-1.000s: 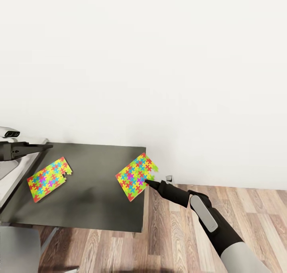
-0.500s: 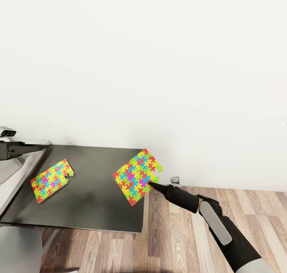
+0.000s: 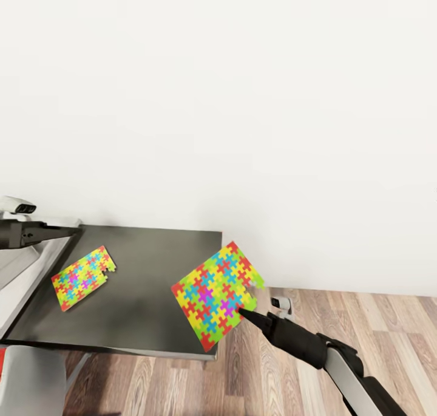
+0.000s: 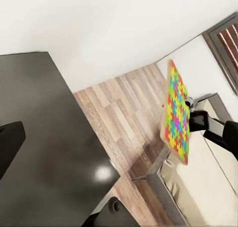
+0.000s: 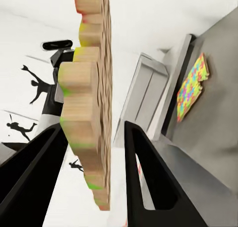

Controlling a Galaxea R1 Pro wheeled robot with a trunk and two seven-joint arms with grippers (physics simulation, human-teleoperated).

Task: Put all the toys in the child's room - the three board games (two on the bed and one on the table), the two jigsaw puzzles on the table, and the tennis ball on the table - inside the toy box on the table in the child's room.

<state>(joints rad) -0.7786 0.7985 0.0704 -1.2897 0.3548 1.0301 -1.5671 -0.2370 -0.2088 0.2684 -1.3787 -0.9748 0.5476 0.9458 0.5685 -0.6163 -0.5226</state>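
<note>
My right gripper is shut on a jigsaw puzzle by its edge. The many-coloured sheet hangs tilted above the right end of the dark grey table, partly over the floor. In the right wrist view the puzzle's cardboard edge stands between my two fingers. The left wrist view shows that puzzle at a slant in the distance. A second jigsaw puzzle lies flat on the table's left part, also seen as the far puzzle. My left gripper hovers open over the table's far left corner, holding nothing.
A white wall runs behind the table. Wood floor lies to the right. A light grey top joins the table at the left, and a grey seat stands at the lower left.
My right gripper has raised the puzzle off the table and drawn it back toward me and to the right. The left puzzle has stayed put. The view has shifted slightly.
</note>
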